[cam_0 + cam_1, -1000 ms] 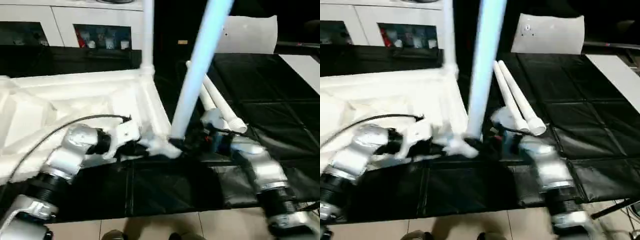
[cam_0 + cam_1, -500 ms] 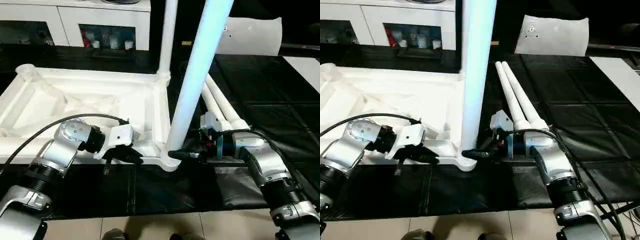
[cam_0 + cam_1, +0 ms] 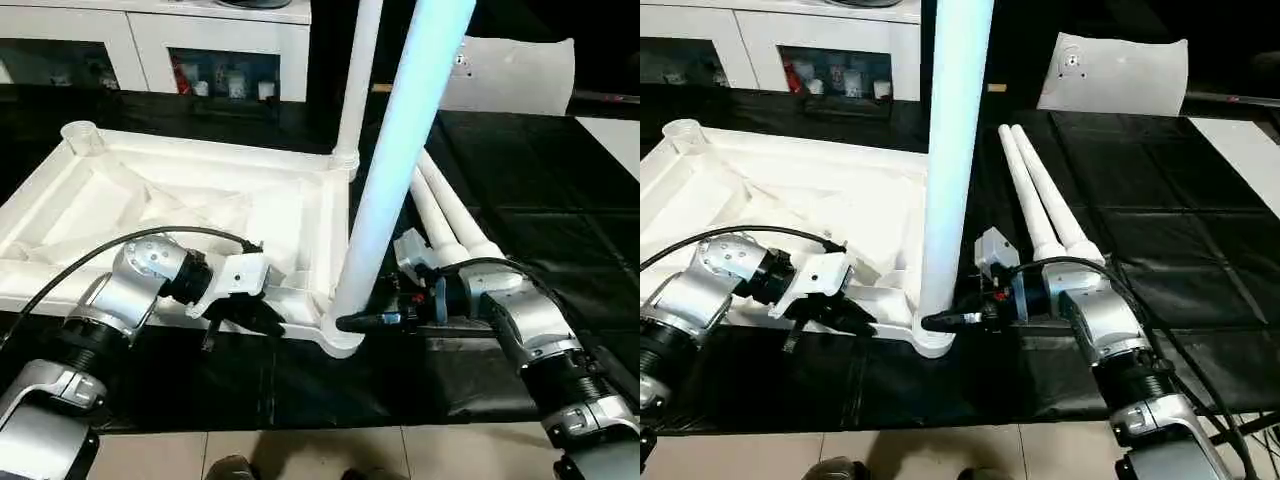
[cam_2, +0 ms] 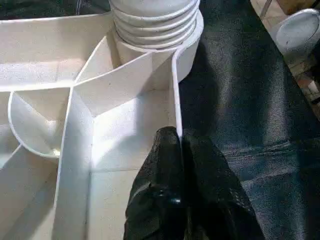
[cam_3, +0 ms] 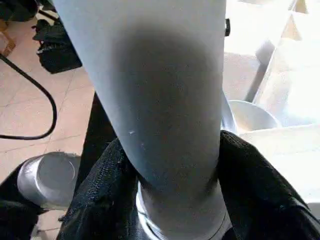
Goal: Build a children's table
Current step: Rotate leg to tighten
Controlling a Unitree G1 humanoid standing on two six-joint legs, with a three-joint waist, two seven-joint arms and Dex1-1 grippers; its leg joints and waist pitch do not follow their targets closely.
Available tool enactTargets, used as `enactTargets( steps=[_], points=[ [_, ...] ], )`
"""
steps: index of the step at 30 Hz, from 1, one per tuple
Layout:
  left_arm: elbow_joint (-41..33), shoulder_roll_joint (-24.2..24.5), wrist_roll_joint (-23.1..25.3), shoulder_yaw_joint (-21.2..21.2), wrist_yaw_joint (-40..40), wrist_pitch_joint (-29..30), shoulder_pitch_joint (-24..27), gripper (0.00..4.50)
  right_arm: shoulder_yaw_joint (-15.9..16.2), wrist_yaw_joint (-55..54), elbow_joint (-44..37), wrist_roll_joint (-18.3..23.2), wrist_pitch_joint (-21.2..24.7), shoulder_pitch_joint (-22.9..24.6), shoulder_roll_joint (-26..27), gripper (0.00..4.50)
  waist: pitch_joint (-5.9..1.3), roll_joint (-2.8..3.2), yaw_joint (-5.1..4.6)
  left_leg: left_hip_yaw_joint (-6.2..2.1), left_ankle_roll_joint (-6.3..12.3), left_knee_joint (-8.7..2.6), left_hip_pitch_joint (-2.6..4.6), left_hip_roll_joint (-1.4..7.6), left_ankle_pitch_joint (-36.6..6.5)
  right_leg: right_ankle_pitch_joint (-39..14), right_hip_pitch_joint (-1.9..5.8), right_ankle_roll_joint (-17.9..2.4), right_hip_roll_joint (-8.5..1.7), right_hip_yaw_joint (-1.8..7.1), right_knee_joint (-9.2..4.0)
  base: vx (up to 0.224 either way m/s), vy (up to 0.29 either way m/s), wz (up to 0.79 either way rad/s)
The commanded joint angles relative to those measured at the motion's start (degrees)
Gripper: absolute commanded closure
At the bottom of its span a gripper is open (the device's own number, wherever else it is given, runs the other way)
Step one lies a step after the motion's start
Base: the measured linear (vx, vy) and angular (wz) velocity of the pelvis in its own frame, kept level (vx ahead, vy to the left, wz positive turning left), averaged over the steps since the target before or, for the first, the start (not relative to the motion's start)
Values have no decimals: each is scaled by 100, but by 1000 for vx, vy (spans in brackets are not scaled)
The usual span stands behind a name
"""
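The white tabletop (image 3: pixel 150 200) lies underside up on the black mat. One leg (image 3: pixel 358 70) stands in its far right corner socket. A second leg (image 3: pixel 395 180) stands in the near right corner socket. My right gripper (image 3: pixel 350 322) reaches in from the right and is shut on this leg's base, with a black finger (image 5: pixel 100 190) against each side. My left gripper (image 4: pixel 177 137) is shut on the tabletop's near rim, just left of that corner. Two more legs (image 3: pixel 440 210) lie side by side on the mat beyond my right arm.
A white panel stands at the far edge of the mat (image 3: pixel 540 180), and a white strip (image 3: pixel 615 130) shows at the right edge. A white cabinet (image 3: pixel 220 70) stands behind. Tiled floor (image 3: pixel 300 455) runs along the mat's near edge.
My right gripper's fingers have closed in around the base of the near leg. My left gripper keeps its hold on the rim. The camera has shifted.
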Motion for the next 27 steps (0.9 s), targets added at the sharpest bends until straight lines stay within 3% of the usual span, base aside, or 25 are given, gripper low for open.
enactTargets(
  steps=[1,5,6,7,9,11,12,14,17,18,20,21,23,25,27],
  points=[
    [86,-60,165,-290,-121,27,2,450,-13,48,-186,194,217,80,17,248,-342,62,-27,-97,195,-402,108,393,-947,-1127,274,-1267,-555,350,-402,0,0,0],
    [94,-279,181,-67,605,555,-22,450,-150,-570,-501,324,596,325,323,249,-321,53,-22,-99,143,-416,123,398,-1016,-1314,254,-1205,-562,361,-427,0,0,0],
    [26,-441,137,85,989,802,14,450,-225,-1063,-577,275,628,443,547,249,-306,46,-45,-112,90,-429,110,384,-1121,-1566,252,-1152,-576,363,-456,0,0,0],
    [-120,-619,76,233,1362,1156,58,450,-280,-1633,-604,153,653,540,804,249,-288,45,-58,-121,-2,-439,142,385,-1300,-1933,217,-1080,-591,370,-500,0,0,0],
    [-313,-835,27,387,1807,1533,107,450,-310,-2243,-555,-36,538,613,1118,249,-273,53,-106,-166,-105,-471,98,373,-1432,-2434,247,-896,-599,352,-536,0,0,0],
    [-509,-1065,-32,523,2209,1930,154,450,-325,-2825,-472,-214,531,626,1431,249,-247,60,-162,-181,-166,-477,139,366,-1688,-2831,193,-792,-606,353,-591,0,0,0],
    [-656,-1308,1,627,2660,2247,183,450,-363,-3406,-351,-347,586,580,1771,249,-251,31,-251,-207,-165,-473,123,347,-1760,-3077,199,-700,-607,341,-617,0,0,0],
    [-664,-1323,4,633,2688,2264,185,450,-366,-3443,-343,-354,590,577,1793,249,-243,39,-304,-211,-149,-472,120,334,-1785,-3156,180,-663,-596,338,-641,0,0,0],
    [-781,-1871,129,847,3658,2759,175,450,-528,-4681,97,-576,625,309,2492,251,-244,31,-402,-206,-101,-460,105,329,-1781,-3159,160,-655,-585,348,-647,0,0,0],
    [-777,-2081,198,931,4042,2915,135,450,-604,-5134,293,-639,621,165,2737,251,-257,1,-424,-213,-118,-451,120,316,-1807,-3251,154,-632,-583,332,-671,0,0,0],
    [-729,-2498,266,1159,4823,3162,2,450,-704,-5853,665,-775,658,-147,3139,251,-247,-3,-475,-211,-98,-426,153,295,-1842,-3360,118,-591,-576,329,-693,0,0,0],
    [-712,-2562,283,1161,4910,3208,-61,450,-702,-5954,785,-839,591,-254,3199,251,-251,-4,-471,-204,-67,-422,160,292,-1834,-3333,117,-560,-575,333,-699,0,0,0],
    [-719,-2599,303,1167,4997,3250,-97,450,-743,-5920,849,-802,518,-306,3262,251,-276,-3,-465,-195,25,-438,107,297,-1697,-2995,159,-522,-558,346,-674,0,0,0],
    [-751,-2527,363,1110,4989,3275,-132,450,-837,-5903,854,-796,409,-321,3281,195,-302,-2,-452,-179,94,-443,83,312,-1509,-2507,176,-600,-556,367,-624,0,0,0],
    [-796,-2364,443,1025,4818,3233,-96,450,-916,-5855,819,-807,351,-272,3188,172,-333,16,-441,-161,158,-440,56,317,-1205,-1808,220,-798,-536,369,-545,0,0,0]
  ],
)
